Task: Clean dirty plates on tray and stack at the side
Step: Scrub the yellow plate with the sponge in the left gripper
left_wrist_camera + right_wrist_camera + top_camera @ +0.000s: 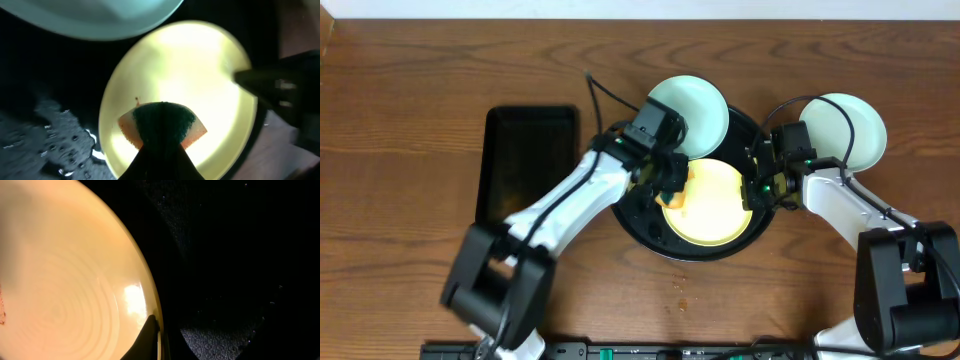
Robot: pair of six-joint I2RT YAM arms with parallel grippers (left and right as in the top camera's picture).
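The pale yellow plate [710,210] lies in the round black tray [632,215]. My left gripper [670,185] is shut on an orange and green sponge [162,122] held above the plate's [200,65] left part. My right gripper [760,187] is shut on the plate's right rim [152,305]; one finger [149,335] lies on its inside edge. It also shows in the left wrist view [270,85]. One pale blue plate [692,108] rests on the tray's far rim. Another pale blue plate [845,128] sits on the table, right of the tray.
A rectangular black tray [528,165] lies left of the round tray. Small brown crumbs [680,285] lie on the wooden table in front of the tray. Wet drops show on the tray floor [55,135].
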